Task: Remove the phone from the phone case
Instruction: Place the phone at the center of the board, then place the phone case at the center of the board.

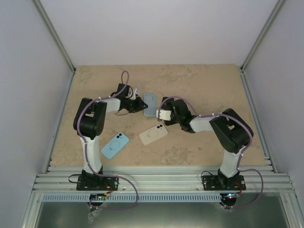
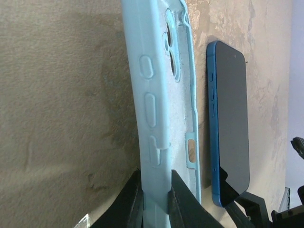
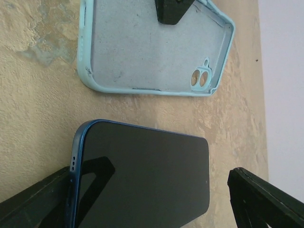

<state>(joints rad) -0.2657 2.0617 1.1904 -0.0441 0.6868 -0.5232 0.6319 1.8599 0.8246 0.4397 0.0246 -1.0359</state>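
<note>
The empty light-blue phone case (image 2: 161,95) lies on the table, inside facing up, and also shows in the right wrist view (image 3: 142,52) and the top view (image 1: 150,104). My left gripper (image 2: 156,194) is shut on the case's side wall (image 1: 140,105). The dark-blue phone (image 3: 142,180) lies screen up on the table beside the case, out of it (image 2: 230,123). My right gripper (image 3: 149,199) is open and straddles the phone lengthwise (image 1: 161,113). One finger (image 3: 33,199) is at the phone's end with the ports. The other finger (image 3: 266,199) stands apart from it.
A cream phone (image 1: 153,134) and a light-blue phone (image 1: 115,145) lie back up on the table nearer the arm bases. Grey walls with metal rails enclose the table on the left, right and back.
</note>
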